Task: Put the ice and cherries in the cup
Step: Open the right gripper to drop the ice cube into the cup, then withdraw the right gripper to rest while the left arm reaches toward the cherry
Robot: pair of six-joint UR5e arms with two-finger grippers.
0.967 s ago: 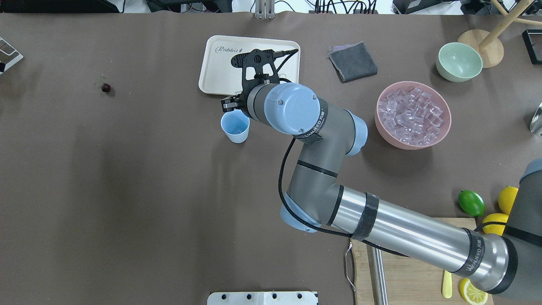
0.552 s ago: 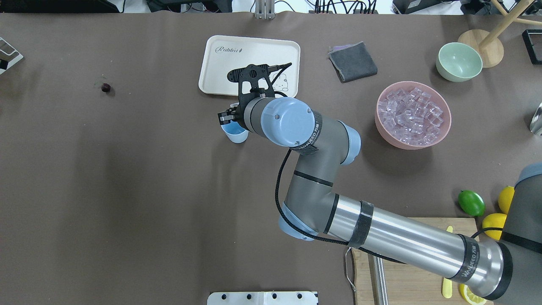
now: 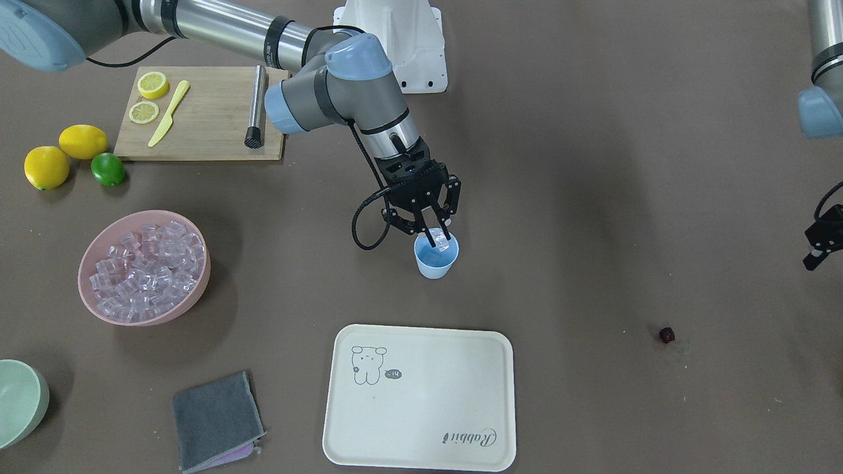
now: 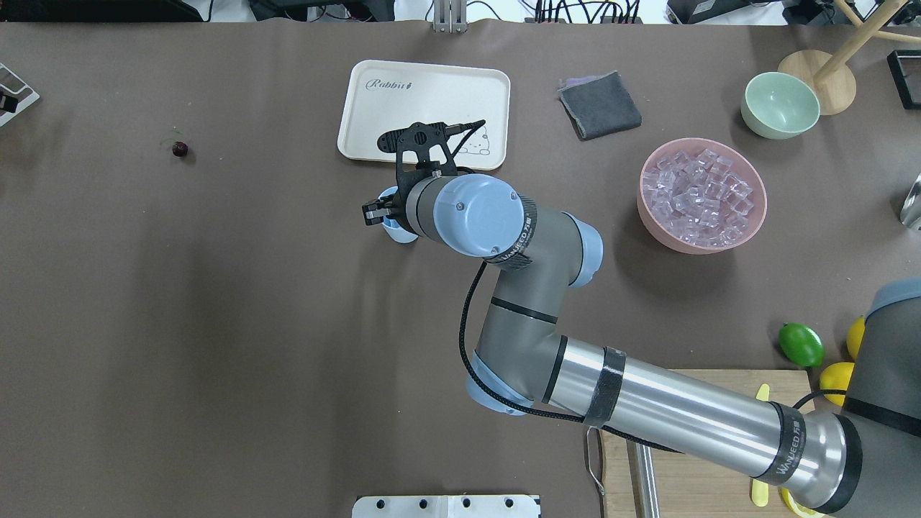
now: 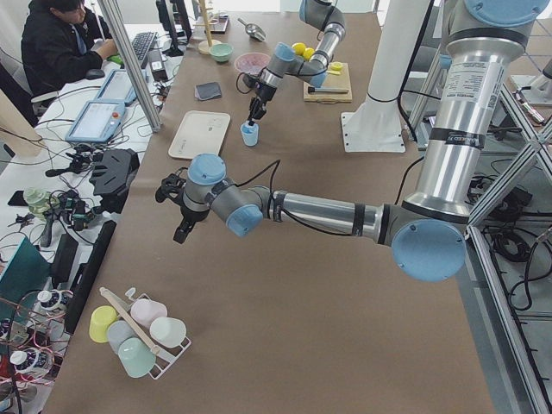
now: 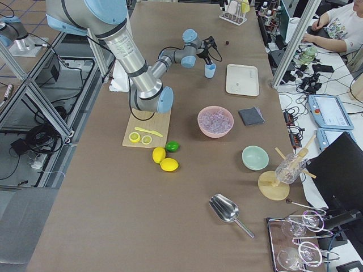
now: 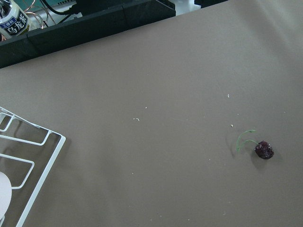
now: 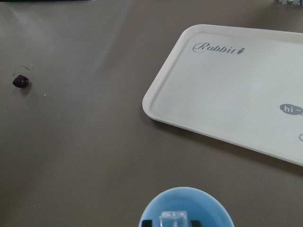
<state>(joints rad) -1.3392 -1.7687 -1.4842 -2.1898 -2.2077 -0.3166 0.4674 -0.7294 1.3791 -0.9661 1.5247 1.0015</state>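
The light-blue cup (image 3: 435, 262) stands on the brown table just in front of the cream tray. My right gripper (image 3: 438, 238) hangs right over its mouth, shut on one clear ice cube (image 3: 444, 245). The right wrist view shows that cube (image 8: 173, 220) between the fingertips above the cup's rim (image 8: 156, 208). More ice fills the pink bowl (image 3: 89, 299). The cherry (image 3: 666, 335) lies alone far off on my left side, also seen as a dark fruit (image 7: 264, 150) in the left wrist view. My left gripper (image 3: 818, 242) shows too, but I cannot tell its state.
A cream tray (image 3: 421, 408) lies beyond the cup, a grey cloth (image 3: 214, 421) and a pale green bowl (image 3: 16, 401) beside it. A cutting board (image 3: 204, 125) with lemon slices, lemons and a lime (image 3: 107, 169) sit on my right. A white wire rack (image 7: 28, 156) is near my left wrist.
My right gripper has carried the ice cube from the tray's edge to directly over the cup. In the overhead view the wrist now covers most of the cup.
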